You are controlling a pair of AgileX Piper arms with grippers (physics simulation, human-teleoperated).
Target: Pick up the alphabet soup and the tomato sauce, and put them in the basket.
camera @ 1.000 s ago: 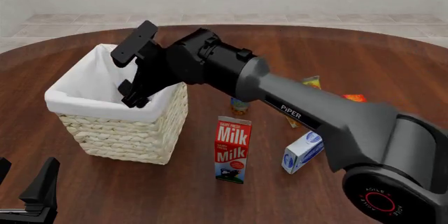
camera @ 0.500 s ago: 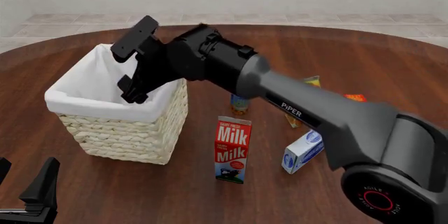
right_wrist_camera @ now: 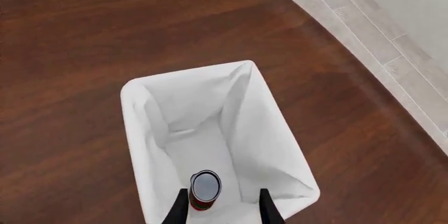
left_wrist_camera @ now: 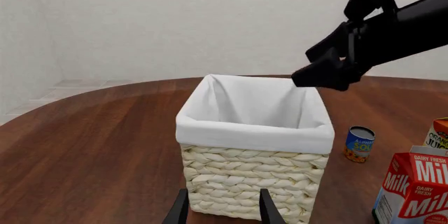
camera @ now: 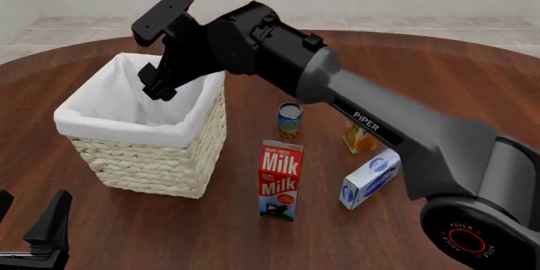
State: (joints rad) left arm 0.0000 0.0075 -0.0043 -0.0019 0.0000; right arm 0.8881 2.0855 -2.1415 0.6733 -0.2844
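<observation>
The cream wicker basket (camera: 143, 156) with its white liner stands at the left. My right gripper (camera: 148, 60) hangs open and empty above its far right corner. In the right wrist view the tomato sauce can (right_wrist_camera: 204, 188), red-sided with a pale top, stands upright on the basket's (right_wrist_camera: 273, 145) floor, below my open right gripper (right_wrist_camera: 222, 211). The alphabet soup can (camera: 290, 120), blue over orange, stands on the table right of the basket; it also shows in the left wrist view (left_wrist_camera: 359, 144). My left gripper (camera: 30, 218) is open and empty, low at the near left, facing the basket (left_wrist_camera: 255, 129).
A red milk carton (camera: 280, 180) stands in front of the alphabet soup. An orange juice carton (camera: 360, 136) and a tipped white-and-blue carton (camera: 370, 178) lie to its right. The right arm spans the table above them.
My right gripper has risen from the basket's rim and moved a little farther back, still open. The arm lifted with it, uncovering the alphabet soup can. The left gripper has not moved.
</observation>
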